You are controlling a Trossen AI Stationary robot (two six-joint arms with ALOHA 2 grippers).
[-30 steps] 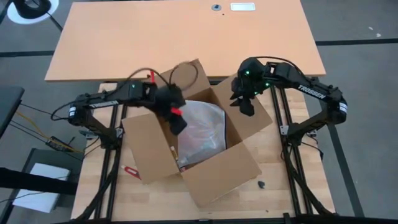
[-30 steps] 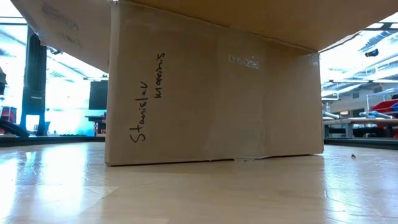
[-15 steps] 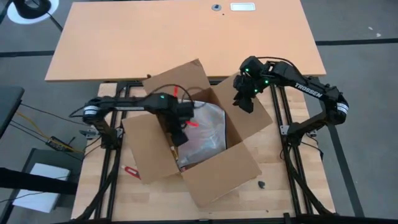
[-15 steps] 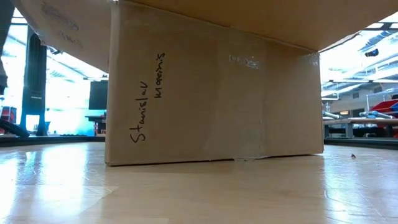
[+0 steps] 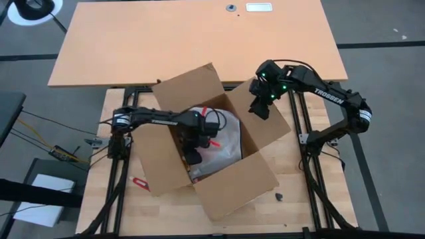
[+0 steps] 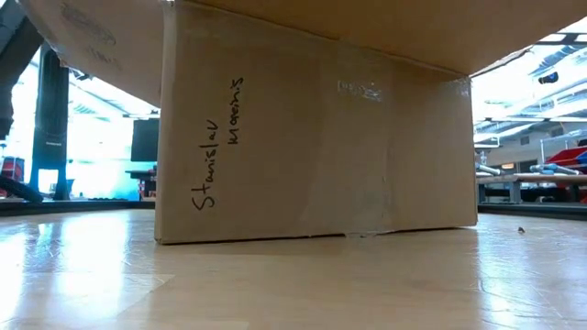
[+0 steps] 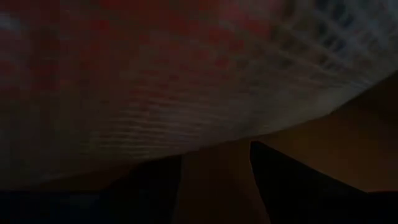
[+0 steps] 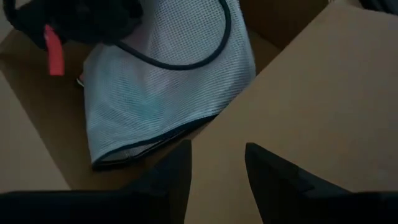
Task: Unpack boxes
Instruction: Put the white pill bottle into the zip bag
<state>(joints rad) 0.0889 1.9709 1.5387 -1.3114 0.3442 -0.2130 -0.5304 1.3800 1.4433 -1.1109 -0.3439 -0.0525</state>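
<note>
High view: cardboard carton (image 5: pixel 212 149) sits flaps-open on the wooden table (image 5: pixel 113 206). Left gripper (image 5: pixel 193 154) is down inside the carton over a mesh bag (image 5: pixel 222 133); right gripper (image 5: pixel 259 109) hovers above the carton's flap.
Low view: carton wall (image 6: pixel 312 137) fills the frame.
Wrist views: both grippers' fingers apart, clamping nothing.

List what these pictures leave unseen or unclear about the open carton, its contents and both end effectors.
- Plain brown corrugated cardboard carton: in the low view its wall fills the picture, hiding the inside and both grippers.
- Left end effector: high view, fingertips sunk inside the carton; contact with the pale mesh bag is unclear.
- Bag contents: left wrist view too dark and close.
- Right end effector: above the carton's flap; touching it cannot be told.
</note>
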